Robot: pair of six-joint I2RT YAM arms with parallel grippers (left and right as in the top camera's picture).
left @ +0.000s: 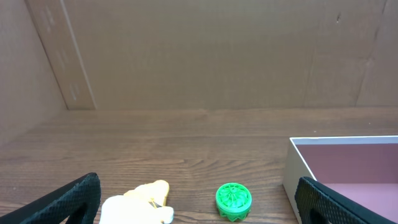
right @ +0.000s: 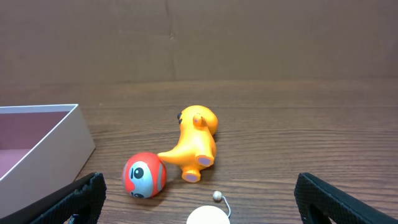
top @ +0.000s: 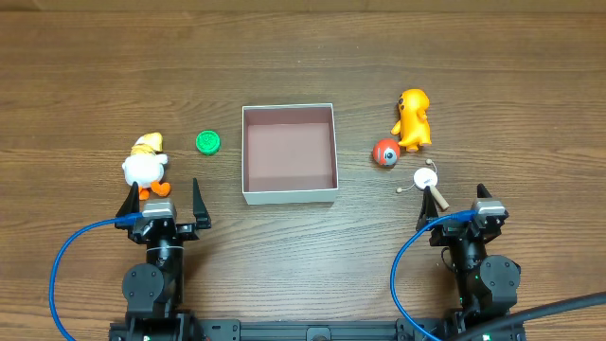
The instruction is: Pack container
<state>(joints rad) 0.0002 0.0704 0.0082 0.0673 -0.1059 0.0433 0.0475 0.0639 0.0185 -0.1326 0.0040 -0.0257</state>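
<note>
The container is a square white-walled box with a pink-brown inside at the table's middle; nothing lies in it. It shows at the right of the left wrist view and at the left of the right wrist view. A white and yellow duck toy and a green ridged disc lie left of it. An orange toy animal, a red ball with an eye and a small white drum toy lie right of it. My left gripper and right gripper are open and empty near the front.
The duck and green disc sit between my left fingers' line of sight. The orange animal, red ball and white drum lie ahead of my right gripper. A cardboard wall stands behind the table.
</note>
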